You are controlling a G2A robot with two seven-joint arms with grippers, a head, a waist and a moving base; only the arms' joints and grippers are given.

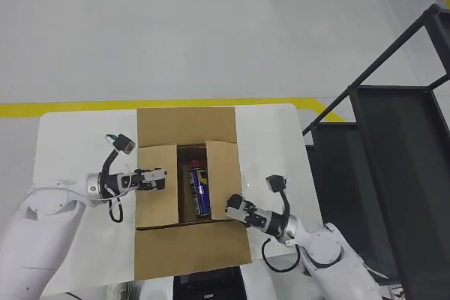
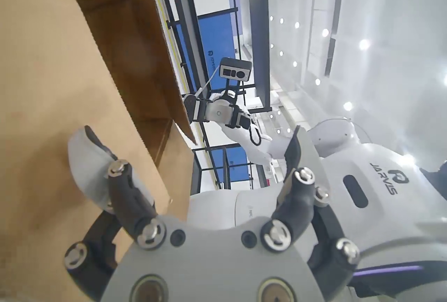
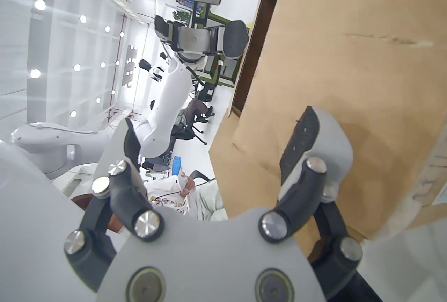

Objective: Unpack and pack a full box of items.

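Observation:
A cardboard box [image 1: 186, 124] stands open in the middle of the white table [image 1: 75, 142], the far and near flaps folded out. A blue spray can [image 1: 200, 191] lies inside, between the side flaps. My left gripper [image 1: 156, 180] is open at the left side flap [image 1: 154, 206]; in its wrist view one finger [image 2: 90, 156] rests against that flap [image 2: 52, 72], and the flap's edge runs between the spread fingers. My right gripper [image 1: 236, 208] is open at the near corner of the right side flap [image 1: 223, 176]. In the right wrist view the flap [image 3: 349, 37] lies against one finger [image 3: 314, 135].
A black metal rack [image 1: 390, 150] stands close to the table's right side. A yellow line [image 1: 75, 109] runs along the floor beyond the far edge. Bare table shows left of the box and in a narrower strip [image 1: 274, 142] on its right.

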